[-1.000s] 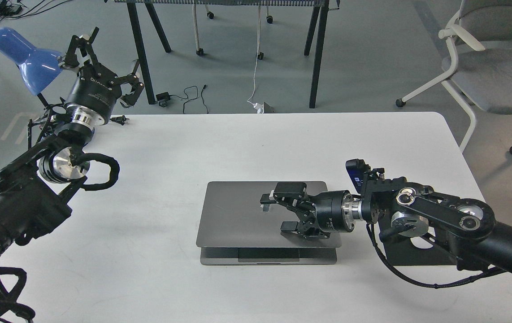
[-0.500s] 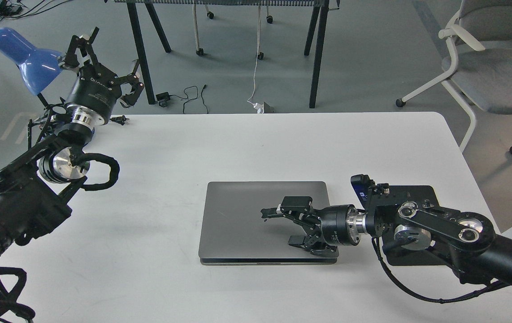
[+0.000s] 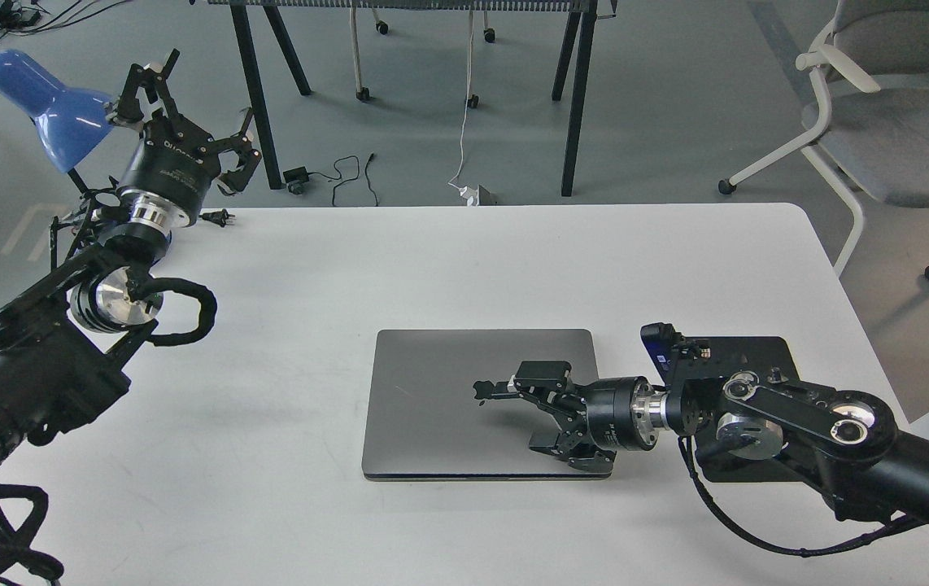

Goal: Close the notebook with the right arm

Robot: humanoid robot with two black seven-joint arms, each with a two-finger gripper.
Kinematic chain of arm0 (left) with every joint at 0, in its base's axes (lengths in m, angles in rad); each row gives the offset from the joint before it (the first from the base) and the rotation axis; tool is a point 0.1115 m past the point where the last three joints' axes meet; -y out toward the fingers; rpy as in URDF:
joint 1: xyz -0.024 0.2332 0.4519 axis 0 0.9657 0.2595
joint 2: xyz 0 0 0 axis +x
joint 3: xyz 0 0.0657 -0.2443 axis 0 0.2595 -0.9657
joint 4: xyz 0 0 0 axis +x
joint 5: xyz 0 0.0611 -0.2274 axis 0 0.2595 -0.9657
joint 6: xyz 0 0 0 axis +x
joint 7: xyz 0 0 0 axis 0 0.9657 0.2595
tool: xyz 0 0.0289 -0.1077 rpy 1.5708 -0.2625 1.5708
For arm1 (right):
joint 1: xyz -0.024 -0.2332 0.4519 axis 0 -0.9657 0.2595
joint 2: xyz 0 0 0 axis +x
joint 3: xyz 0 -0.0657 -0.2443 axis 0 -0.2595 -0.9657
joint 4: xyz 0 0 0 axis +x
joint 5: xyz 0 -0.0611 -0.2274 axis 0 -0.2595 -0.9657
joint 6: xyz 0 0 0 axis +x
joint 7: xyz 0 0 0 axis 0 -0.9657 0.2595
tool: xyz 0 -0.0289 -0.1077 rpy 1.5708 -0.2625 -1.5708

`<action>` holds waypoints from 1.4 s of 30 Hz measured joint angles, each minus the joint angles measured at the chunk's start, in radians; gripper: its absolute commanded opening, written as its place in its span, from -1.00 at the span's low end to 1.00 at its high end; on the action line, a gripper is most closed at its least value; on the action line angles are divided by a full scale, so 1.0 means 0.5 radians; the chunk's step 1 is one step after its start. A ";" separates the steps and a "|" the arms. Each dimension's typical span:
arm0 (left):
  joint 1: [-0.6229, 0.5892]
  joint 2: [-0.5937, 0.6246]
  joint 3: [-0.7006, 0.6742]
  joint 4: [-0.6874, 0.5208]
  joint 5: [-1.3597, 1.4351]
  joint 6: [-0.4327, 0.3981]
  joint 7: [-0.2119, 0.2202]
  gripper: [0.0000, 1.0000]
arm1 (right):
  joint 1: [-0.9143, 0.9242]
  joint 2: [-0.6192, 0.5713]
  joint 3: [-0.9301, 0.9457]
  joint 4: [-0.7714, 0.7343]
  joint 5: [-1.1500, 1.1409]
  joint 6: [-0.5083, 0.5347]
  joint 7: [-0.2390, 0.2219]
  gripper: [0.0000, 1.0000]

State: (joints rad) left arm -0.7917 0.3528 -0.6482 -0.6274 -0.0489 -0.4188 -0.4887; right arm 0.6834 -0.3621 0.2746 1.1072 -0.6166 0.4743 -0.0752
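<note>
The notebook [image 3: 432, 407], a space-grey laptop, lies on the white table [image 3: 513, 260] with its lid flat down on its base. My right arm comes in from the lower right. Its gripper [image 3: 534, 413] is open, its fingers spread over the right part of the lid and resting on or just above it. My left gripper [image 3: 196, 114] is open and empty, raised at the far left corner of the table next to the blue lamp [image 3: 41, 98].
A black mouse pad [image 3: 757, 350] lies under my right arm, right of the notebook. A power plug [image 3: 219, 216] lies at the table's back left edge. A grey office chair [image 3: 896, 122] stands beyond the right corner, and black table legs [image 3: 570, 106] behind.
The lid has gone from slightly ajar to fully down on the base. My right gripper has sunk with it and drawn a little toward me. The left arm has not moved.
</note>
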 measured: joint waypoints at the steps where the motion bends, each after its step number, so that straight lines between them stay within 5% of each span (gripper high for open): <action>1: 0.000 0.000 0.000 0.000 0.000 0.000 0.000 1.00 | -0.001 0.001 0.000 -0.001 0.000 -0.002 0.000 1.00; 32: 0.001 0.000 0.002 0.000 -0.001 0.000 0.000 1.00 | -0.011 0.009 0.049 0.014 0.018 -0.040 0.000 1.00; 42: 0.000 0.000 0.002 0.000 -0.001 0.000 0.000 1.00 | 0.060 0.025 1.036 -0.111 0.084 -0.031 0.001 1.00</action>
State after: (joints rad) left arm -0.7915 0.3528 -0.6473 -0.6274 -0.0492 -0.4188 -0.4887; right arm 0.7134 -0.3498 0.7925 1.0519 -0.5747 0.4590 -0.0748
